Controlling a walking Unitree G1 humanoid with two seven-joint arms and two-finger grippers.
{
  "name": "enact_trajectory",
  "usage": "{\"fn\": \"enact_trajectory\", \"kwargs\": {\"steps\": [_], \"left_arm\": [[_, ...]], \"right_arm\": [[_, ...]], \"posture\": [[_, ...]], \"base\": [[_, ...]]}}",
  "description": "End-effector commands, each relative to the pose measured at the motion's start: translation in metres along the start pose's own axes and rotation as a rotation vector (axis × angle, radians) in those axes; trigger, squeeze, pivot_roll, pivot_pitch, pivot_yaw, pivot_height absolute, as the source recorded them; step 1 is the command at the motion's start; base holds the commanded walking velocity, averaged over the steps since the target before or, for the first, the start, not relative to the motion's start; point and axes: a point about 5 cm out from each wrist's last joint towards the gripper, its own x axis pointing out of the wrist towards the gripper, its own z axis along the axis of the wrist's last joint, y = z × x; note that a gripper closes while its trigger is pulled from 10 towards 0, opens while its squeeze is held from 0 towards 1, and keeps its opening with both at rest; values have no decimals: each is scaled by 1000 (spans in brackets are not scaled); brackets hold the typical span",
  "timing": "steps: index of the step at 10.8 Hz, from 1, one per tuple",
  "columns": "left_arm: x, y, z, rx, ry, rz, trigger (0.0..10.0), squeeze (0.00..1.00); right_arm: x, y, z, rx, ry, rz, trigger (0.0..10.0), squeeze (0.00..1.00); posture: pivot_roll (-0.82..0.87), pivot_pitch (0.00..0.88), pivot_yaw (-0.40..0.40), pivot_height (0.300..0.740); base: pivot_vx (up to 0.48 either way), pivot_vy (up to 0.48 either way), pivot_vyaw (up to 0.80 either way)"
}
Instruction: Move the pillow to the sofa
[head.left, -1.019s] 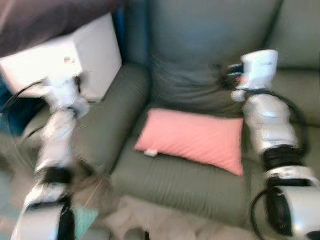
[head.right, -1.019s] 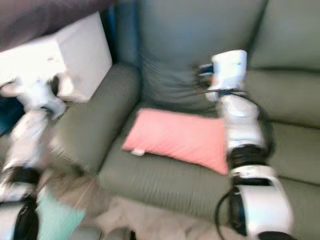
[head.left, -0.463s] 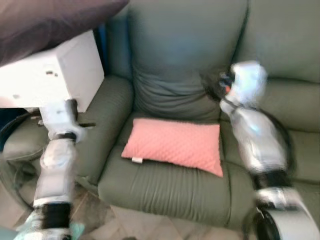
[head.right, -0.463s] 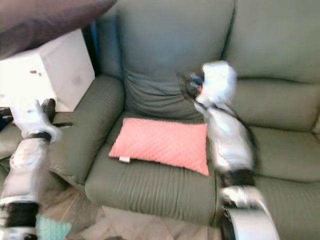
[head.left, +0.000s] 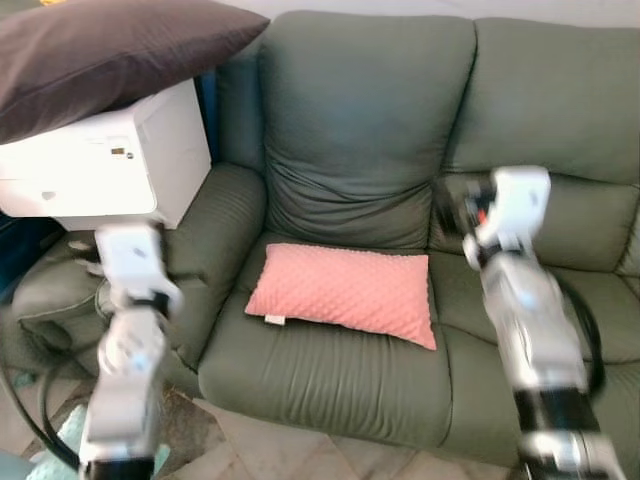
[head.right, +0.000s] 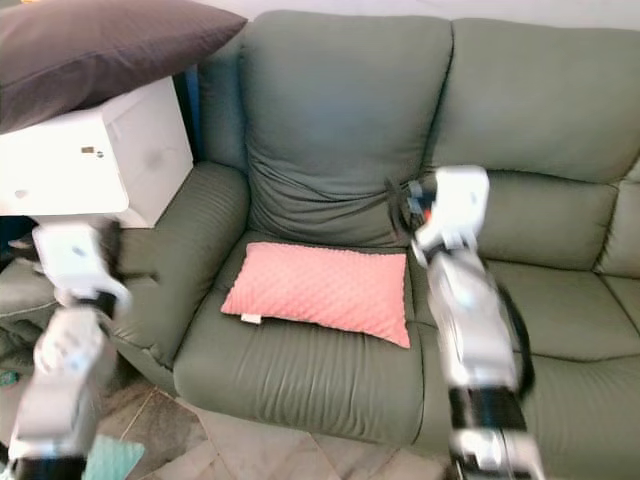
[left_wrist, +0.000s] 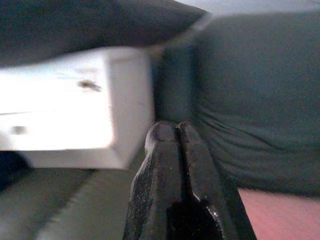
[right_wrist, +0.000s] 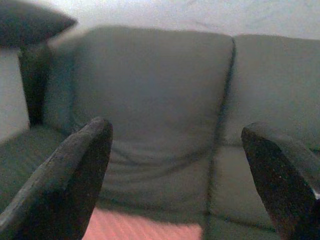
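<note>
We judge pillow (head.left: 345, 290) placed; step now is back arms off clean, no snagging it. Right gripper (right_wrist: 180, 150) fingers spread wide, empty, raised by pillow's far right corner, facing sofa (head.left: 370, 130) backrest. Left gripper (left_wrist: 172, 137) pinched closed, empty, pillow off to its right. Pillow pink, dimpled, flat on seat cushion, white tag at corner.

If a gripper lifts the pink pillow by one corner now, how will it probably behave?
The pink pillow looks plump and soft, so it would probably sag and hang rather than stay flat. It seems light for its size. Its dimpled fabric should give the fingers fair grip.
</note>
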Motion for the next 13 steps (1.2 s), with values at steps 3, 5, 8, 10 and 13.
{"fn": "enact_trajectory", "kwargs": {"steps": [3, 5, 8, 10, 13], "left_arm": [[-8, -15, 0, 8, 18, -117, 10000, 0], [-9, -10, 1, -21, 30, -79, 10000, 0], [-15, -5, 1, -48, 49, -63, 10000, 0], [-9, -20, -9, -137, 110, -153, 10000, 0], [0, -69, -7, -184, 117, -362, 10000, 0]], "right_arm": [[-12, -8, -4, -13, 33, -67, 10000, 0], [-14, -7, -3, -2, 33, -90, 10000, 0], [-22, -12, -6, -12, 46, -145, 10000, 0], [-42, -39, -15, -77, 88, -230, 10000, 0], [-67, -66, -14, -120, 101, -334, 10000, 0]], "posture": [[-31, 0, 45, 740], [-28, 0, 56, 740], [-13, 0, 61, 740], [-46, 0, 75, 740], [-148, 0, 134, 740]], "base": [[0, 0, 0], [0, 0, 0], [0, 0, 0], [0, 0, 0], [0, 0, 0]]}}
